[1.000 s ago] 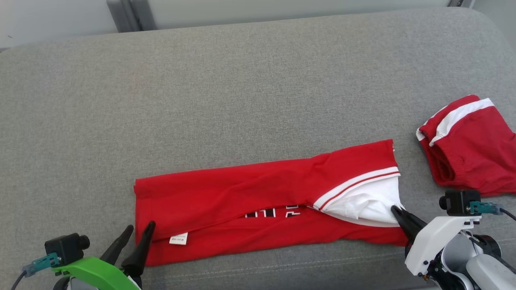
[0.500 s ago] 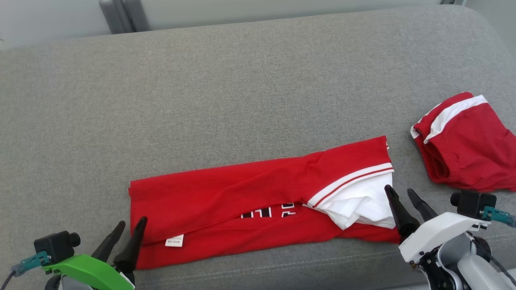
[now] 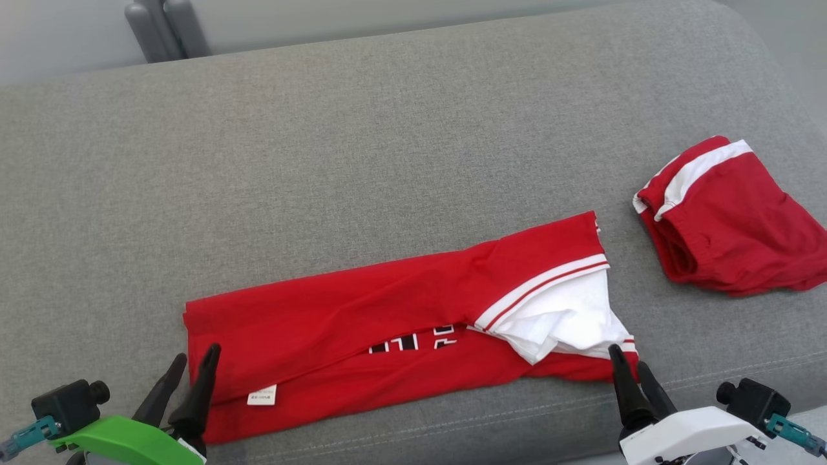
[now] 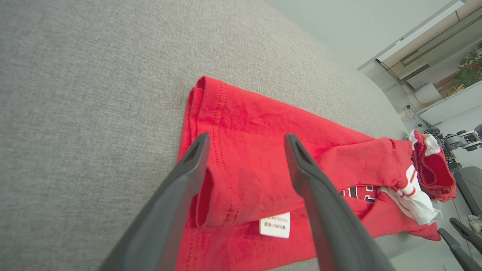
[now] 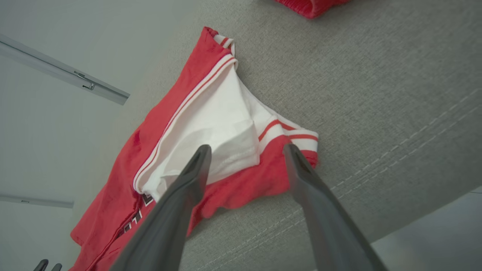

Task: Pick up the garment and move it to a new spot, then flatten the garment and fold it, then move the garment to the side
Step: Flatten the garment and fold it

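The garment (image 3: pixel 400 323), red and already folded into a long narrow band, lay on the grey upholstered surface (image 3: pixel 387 161) directly before the robot; its long axis ran from the robot's left to its right, tilted a little so that the right end sat farther away than the left; a white label (image 3: pixel 261 396) showed near the left end and a bunched white sleeve (image 3: pixel 568 316) at the right end. The left hand (image 3: pixel 196 352) stood at the band's near left corner with its fingers apart and nothing between them, and the left wrist view looked along them over the stitched left hem; whether the tips touched the cloth could not be told. The right hand (image 3: pixel 628 358) stood at the near right corner, just beside the striped cuff, its fingers likewise apart and empty. Each hand was thus the nearer one to its own end of the band, with the cloth lying up and away from both; any coming fold would probably carry one short end along that long axis towards the other. A second red garment (image 3: pixel 723 226) lay well apart on the far right, outside the span between the hands.
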